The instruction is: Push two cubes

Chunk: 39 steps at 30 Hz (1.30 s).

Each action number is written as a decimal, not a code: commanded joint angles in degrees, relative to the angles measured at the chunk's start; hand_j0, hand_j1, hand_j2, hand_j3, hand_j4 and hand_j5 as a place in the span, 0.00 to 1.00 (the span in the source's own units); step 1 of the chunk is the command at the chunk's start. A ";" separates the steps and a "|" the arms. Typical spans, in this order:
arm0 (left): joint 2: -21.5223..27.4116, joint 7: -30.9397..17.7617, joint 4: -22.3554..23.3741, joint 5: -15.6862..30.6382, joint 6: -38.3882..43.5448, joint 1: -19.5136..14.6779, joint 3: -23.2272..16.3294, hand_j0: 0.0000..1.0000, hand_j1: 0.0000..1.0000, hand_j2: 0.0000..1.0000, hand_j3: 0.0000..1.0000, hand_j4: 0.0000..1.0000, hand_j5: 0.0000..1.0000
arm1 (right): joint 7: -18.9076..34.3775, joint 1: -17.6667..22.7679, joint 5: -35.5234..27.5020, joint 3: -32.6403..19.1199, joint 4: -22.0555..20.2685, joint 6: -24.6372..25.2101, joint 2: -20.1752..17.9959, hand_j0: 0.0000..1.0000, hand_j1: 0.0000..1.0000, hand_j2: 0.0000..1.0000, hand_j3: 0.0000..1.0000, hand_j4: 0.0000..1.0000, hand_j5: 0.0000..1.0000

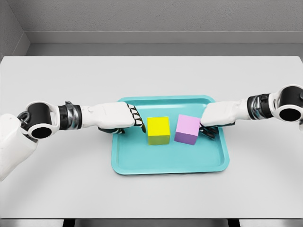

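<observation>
A teal tray (165,165) is lying on the pale grey surface (151,75), near its middle, and both cubes are sitting inside the tray in its upper half. The yellow cube (158,130) is resting left of centre, and the pink cube (187,129) is sitting just to its right, turned slightly so that one corner is pointing toward the front of the tray. A narrow strip of tray floor is showing between the two cubes, so they are near each other but not touching.

The left hand (118,117) is reaching in from the left over the tray's left rim. Its fingers (136,116) are curling into a loose fist and grasping nothing; the knuckles are lying just beside the yellow cube's left face, either touching it or nearly so, and the view is not making that clear.

The right hand (215,116) is coming in from the right over the tray's right side. Its fingers (207,132) are folding under the palm, holding nothing, and the front of the hand is pressing against or sitting right at the pink cube's right face.

Both cubes are thus lying between the two hands, each hand flanking its cube on the outer side.
</observation>
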 commanded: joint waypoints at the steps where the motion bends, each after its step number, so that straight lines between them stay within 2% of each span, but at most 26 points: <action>1: -0.38 0.02 0.77 0.30 0.15 0.00 -0.10 0.71 0.71 0.71 0.71 0.71 0.71 | -0.55 -0.09 3.71 -0.11 1.73 -0.10 0.41 0.13 0.13 0.13 0.13 0.13 0.13; 7: -1.97 0.02 1.65 -0.58 0.15 -0.17 -0.81 0.71 0.71 0.71 0.71 0.71 0.71 | -0.55 -0.09 4.06 -0.11 4.45 -0.10 1.82 0.13 0.13 0.13 0.13 0.13 0.13; 27: -4.43 0.02 4.03 -2.16 0.15 -0.70 -0.72 0.71 0.71 0.71 0.71 0.71 0.71 | -0.55 -0.26 4.15 -0.02 4.19 -0.10 3.05 0.13 0.13 0.13 0.13 0.13 0.13; 32: -4.87 0.02 6.75 -2.08 0.15 -1.41 -0.54 0.71 0.71 0.71 0.71 0.71 0.71 | -0.55 -0.35 4.15 0.60 4.27 -0.10 3.40 0.13 0.13 0.13 0.13 0.13 0.13; 39: -3.29 0.02 5.61 -1.20 0.15 -1.49 -0.02 0.71 0.71 0.71 0.71 0.71 0.71 | -0.55 -0.35 4.41 0.51 4.80 -0.10 2.96 0.13 0.13 0.13 0.13 0.13 0.13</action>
